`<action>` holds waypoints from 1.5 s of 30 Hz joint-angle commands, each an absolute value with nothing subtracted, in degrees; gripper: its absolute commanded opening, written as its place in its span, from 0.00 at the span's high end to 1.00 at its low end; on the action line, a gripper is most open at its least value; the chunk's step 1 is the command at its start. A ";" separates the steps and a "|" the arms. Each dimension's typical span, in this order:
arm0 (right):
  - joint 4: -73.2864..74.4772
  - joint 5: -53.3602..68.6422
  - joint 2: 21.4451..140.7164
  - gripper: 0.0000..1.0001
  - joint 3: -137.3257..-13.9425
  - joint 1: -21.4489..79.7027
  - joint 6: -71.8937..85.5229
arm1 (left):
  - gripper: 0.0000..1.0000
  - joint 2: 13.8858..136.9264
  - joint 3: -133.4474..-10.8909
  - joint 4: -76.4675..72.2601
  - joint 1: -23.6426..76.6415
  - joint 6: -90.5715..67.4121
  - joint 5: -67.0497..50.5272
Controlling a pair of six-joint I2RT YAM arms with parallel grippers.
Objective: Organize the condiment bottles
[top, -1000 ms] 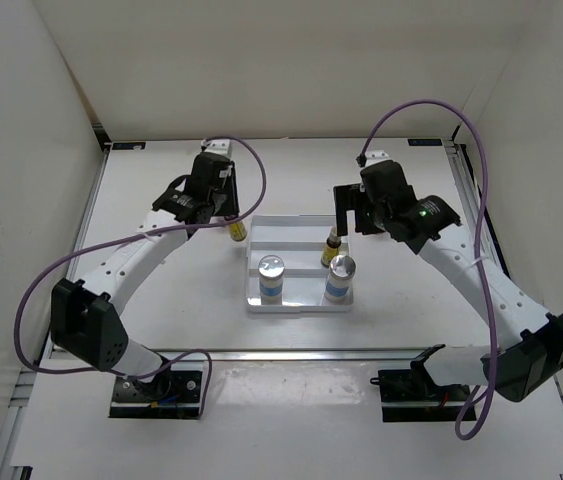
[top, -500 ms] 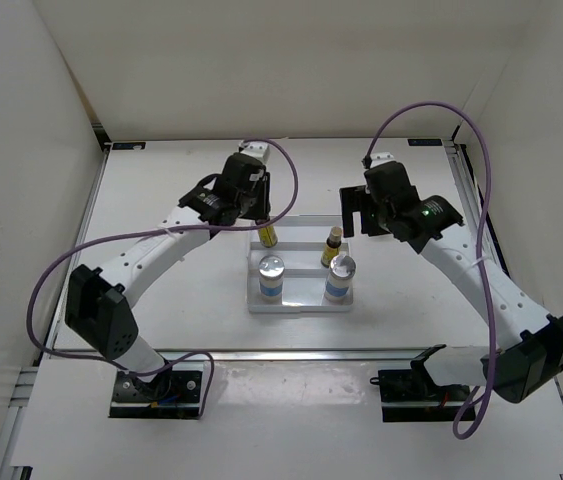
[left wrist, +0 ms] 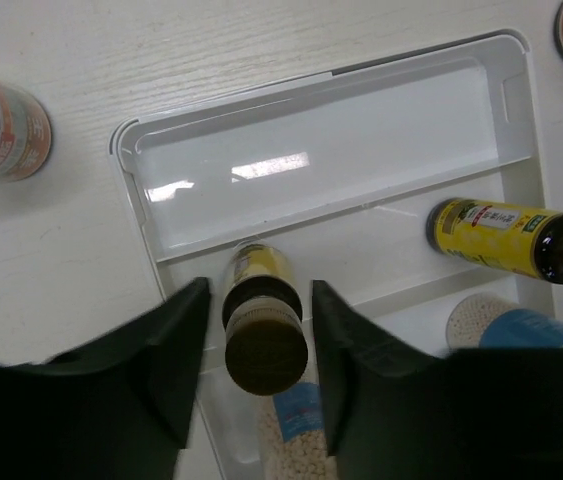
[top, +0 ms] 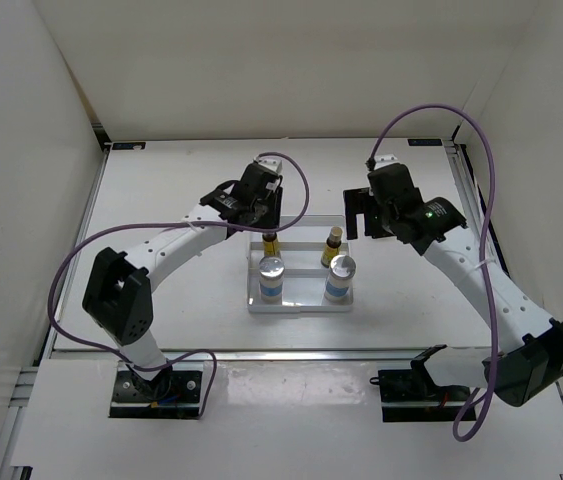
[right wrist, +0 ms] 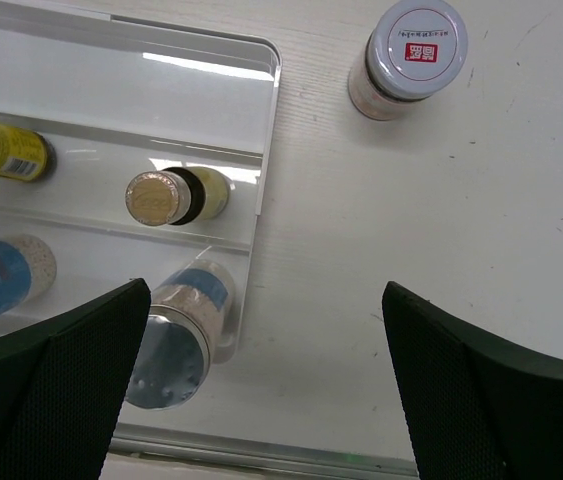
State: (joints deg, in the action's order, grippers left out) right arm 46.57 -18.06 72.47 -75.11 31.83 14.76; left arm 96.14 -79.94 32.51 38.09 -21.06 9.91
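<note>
An amber bottle (left wrist: 264, 335) stands upright between the opening left fingers (left wrist: 161, 380) in the middle row of the white tray (left wrist: 146, 215), and a squat jar (left wrist: 1, 120) is stood on the worktop (left wrist: 51, 260) beside the tray. In the near row a silver-capped bottle (top: 272, 275) and a second silver-capped bottle (top: 340, 275) are seated, with a second amber bottle (top: 333, 243) behind. The right fingers (right wrist: 51, 380) are spread wide above the tray's right edge, near another jar (right wrist: 409, 55)
</note>
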 commanded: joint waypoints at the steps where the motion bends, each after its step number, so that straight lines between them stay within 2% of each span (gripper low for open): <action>1: 46.58 -19.51 71.10 0.00 -74.44 31.11 14.94 | 0.41 95.79 -82.17 31.99 38.14 -21.80 9.67; 3: 46.58 -20.29 71.10 0.00 -74.44 31.11 15.72 | 0.34 95.80 -82.79 32.51 38.14 -21.80 9.67; 4: 47.10 -20.30 71.10 0.00 -74.44 30.50 15.73 | 0.25 95.80 -82.79 32.52 38.14 -21.80 9.67; 6: 48.60 -20.30 72.50 0.00 -75.57 29.36 16.34 | 0.14 95.80 -83.40 32.52 38.14 -21.80 9.67; 7: 49.39 -20.30 73.99 0.00 -76.37 28.31 17.04 | 0.05 95.80 -83.41 32.52 38.14 -21.80 10.36; 8: 49.92 -20.30 74.61 0.00 -77.25 28.30 17.05 | 0.01 95.80 -83.41 32.52 38.14 -21.80 10.37; 15: 49.93 -15.93 80.85 0.00 -82.08 20.05 18.19 | 0.01 92.73 -87.19 33.22 38.67 -18.46 15.28; 19: 48.78 -10.47 90.14 0.00 -87.09 13.90 18.19 | 0.01 90.44 -87.80 33.84 33.69 -15.92 15.29; 25: 50.10 -9.23 106.05 0.00 -99.38 13.27 16.35 | 0.01 87.90 -84.56 34.89 24.36 -13.89 12.05; 31: 50.62 -10.46 114.60 0.00 -100.73 12.14 15.82 | 0.01 85.44 -79.82 34.89 17.76 -14.41 7.74; 38: 47.46 -10.46 116.19 0.00 -96.25 10.46 15.82 | 0.01 84.20 -76.91 34.89 16.52 -14.41 7.73; 41: 46.05 -9.93 116.72 0.13 -95.02 9.93 15.29 | 0.01 83.67 -75.85 34.89 16.52 -14.41 7.73; 42: 45.36 -9.93 116.72 0.30 -95.01 9.93 14.77 | 0.01 83.67 -75.85 34.89 16.52 -14.41 7.73; 44: 44.30 -10.89 116.19 0.41 -95.01 9.93 14.24 | 0.01 83.67 -74.80 34.89 16.52 -13.89 7.73; 45: 44.30 -11.51 116.19 0.56 -95.01 9.93 14.24 | 0.01 83.67 -74.79 34.89 16.52 -13.89 8.34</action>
State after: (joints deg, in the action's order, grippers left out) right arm 47.03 -10.09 116.44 -95.33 10.17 15.25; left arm 86.67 -75.61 34.85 16.67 -14.66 8.78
